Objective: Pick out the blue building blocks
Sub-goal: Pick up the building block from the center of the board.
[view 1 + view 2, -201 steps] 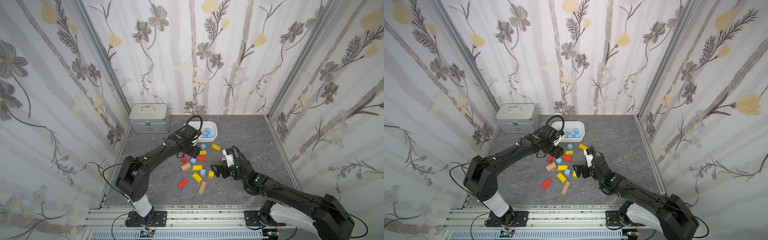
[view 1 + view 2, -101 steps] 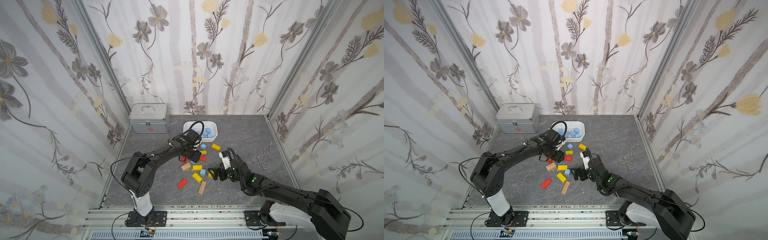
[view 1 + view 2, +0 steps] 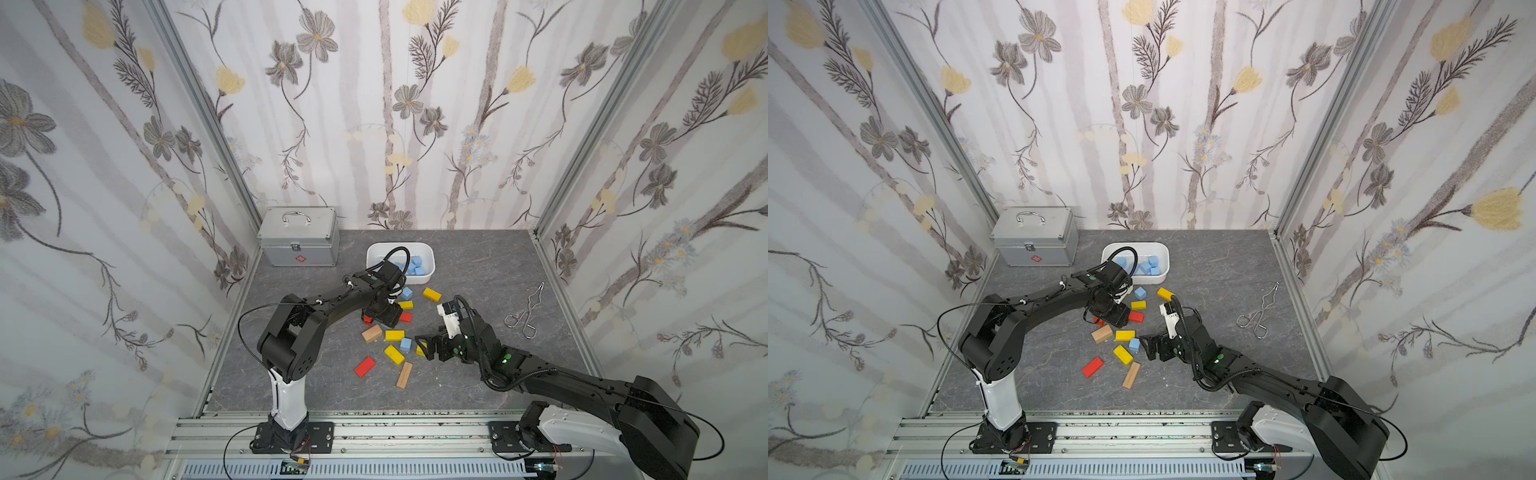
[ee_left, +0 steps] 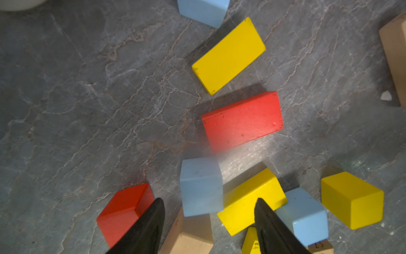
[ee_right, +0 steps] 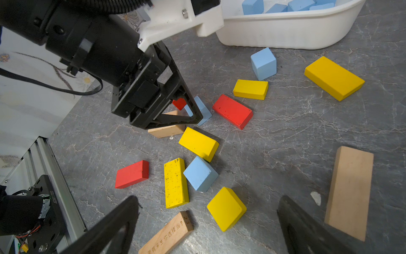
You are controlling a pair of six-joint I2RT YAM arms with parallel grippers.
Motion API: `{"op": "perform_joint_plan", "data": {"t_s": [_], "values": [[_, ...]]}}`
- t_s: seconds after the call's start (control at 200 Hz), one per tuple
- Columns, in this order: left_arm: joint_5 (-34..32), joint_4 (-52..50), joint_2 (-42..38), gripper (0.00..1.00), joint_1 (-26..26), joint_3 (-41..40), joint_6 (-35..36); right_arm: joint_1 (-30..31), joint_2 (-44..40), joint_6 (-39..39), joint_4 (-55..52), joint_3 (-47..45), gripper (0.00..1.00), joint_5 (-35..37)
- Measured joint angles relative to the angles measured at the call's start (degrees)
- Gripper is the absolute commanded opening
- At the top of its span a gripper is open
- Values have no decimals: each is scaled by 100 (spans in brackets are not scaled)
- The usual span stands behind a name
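Several blue building blocks (image 3: 415,264) lie in the white tray (image 3: 399,245) at the back. Loose blue cubes rest on the floor: one (image 3: 407,293) near the tray, one (image 3: 405,344) among yellow blocks. A third blue cube (image 4: 201,187) sits just ahead of my left gripper (image 4: 208,211), whose fingers are open on either side without touching it; the arm hides this cube in both top views. My right gripper (image 5: 208,220) is wide open, low over a yellow cube (image 5: 226,209), with a blue cube (image 5: 201,173) just beyond it.
Yellow, red (image 4: 241,121) and tan (image 5: 349,191) blocks lie scattered around the blue ones. A metal case (image 3: 299,237) stands at the back left. Metal tongs (image 3: 525,311) lie to the right. The two grippers are close together over the block pile.
My left gripper has moved from beside the tray toward the front and down over the blocks. My right gripper has shifted slightly left toward the pile, still wide open.
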Motion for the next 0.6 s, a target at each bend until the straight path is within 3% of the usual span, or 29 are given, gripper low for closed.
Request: {"op": "perform_joint_plan", "data": {"t_s": [0.33, 0.6], "values": [[-177, 9, 247, 69, 0, 61, 2, -4, 11, 4, 4, 2, 100, 2], [-258, 39, 470, 63, 0, 269, 2, -4, 57, 28, 2, 15, 100, 4]]}}
